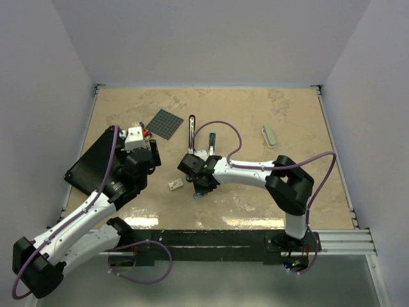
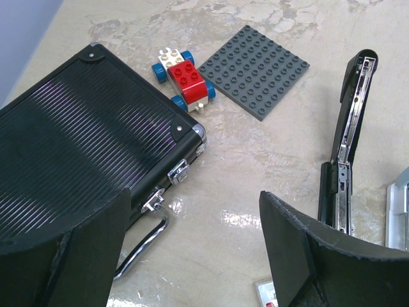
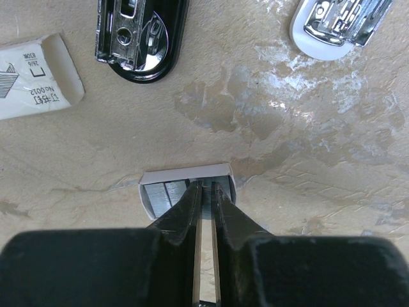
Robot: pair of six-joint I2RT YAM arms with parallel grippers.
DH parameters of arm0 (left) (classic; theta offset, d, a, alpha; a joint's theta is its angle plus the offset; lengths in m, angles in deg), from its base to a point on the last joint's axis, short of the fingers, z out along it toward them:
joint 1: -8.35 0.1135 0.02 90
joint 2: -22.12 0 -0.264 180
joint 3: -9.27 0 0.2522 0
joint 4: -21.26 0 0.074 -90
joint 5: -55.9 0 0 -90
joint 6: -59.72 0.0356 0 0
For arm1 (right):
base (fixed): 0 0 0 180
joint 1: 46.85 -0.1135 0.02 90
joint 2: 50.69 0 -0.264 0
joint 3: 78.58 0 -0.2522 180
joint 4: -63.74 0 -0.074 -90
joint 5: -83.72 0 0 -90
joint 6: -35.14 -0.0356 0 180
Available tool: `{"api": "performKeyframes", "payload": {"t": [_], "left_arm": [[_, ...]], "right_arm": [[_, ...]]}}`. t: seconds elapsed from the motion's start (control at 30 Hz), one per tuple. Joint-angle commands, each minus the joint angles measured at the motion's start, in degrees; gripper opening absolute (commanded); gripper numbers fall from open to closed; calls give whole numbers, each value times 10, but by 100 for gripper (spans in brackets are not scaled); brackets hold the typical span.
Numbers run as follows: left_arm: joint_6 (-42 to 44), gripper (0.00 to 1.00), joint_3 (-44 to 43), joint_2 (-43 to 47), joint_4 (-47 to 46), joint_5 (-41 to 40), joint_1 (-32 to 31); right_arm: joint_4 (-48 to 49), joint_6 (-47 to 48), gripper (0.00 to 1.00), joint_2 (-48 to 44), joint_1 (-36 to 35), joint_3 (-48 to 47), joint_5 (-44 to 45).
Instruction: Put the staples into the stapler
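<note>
**A:** Nearest us, the right gripper [image 3: 206, 188] is down at mid-table, its fingers squeezed to a slit on the staples [image 3: 161, 197] in their white tray [image 3: 185, 173].

**B:** Gripped, then, but not loaded?

**A:** That's my read. On the left, the left gripper [image 2: 192, 256] hangs wide open, holding nothing. Farther back, the stapler [image 1: 192, 131] lies flipped open, ready for filling.
</note>
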Motion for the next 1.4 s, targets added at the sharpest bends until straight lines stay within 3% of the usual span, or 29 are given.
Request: {"api": "performKeyframes", "payload": {"t": [0.0,0.2,0.37,0.67,0.87,1.13,1.27,1.37], "left_arm": [[6,86,6,5,-25,-10,-3],[9,86,5,3,-28,10,-3],[16,86,6,4,-48,89,-4],[-11,89,47,43,-163,412,-5],[-84,88,86,36,-273,503,-8],[-119,70,66,-26,-313,559,-37],[-121,57,46,-47,-304,543,-59],[-116,54,36,-62,-291,533,-67]], "right_arm": [[5,-11,7,-40,0,-9,11],[57,-20,6,-116,14,28,0],[169,-37,6,-205,49,116,-26],[375,-115,6,-356,83,278,-48],[419,-143,6,-420,83,315,-31],[398,-164,7,-424,83,297,-31],[393,-174,7,-426,83,297,-29],[389,-178,8,-431,83,298,-28]]}}
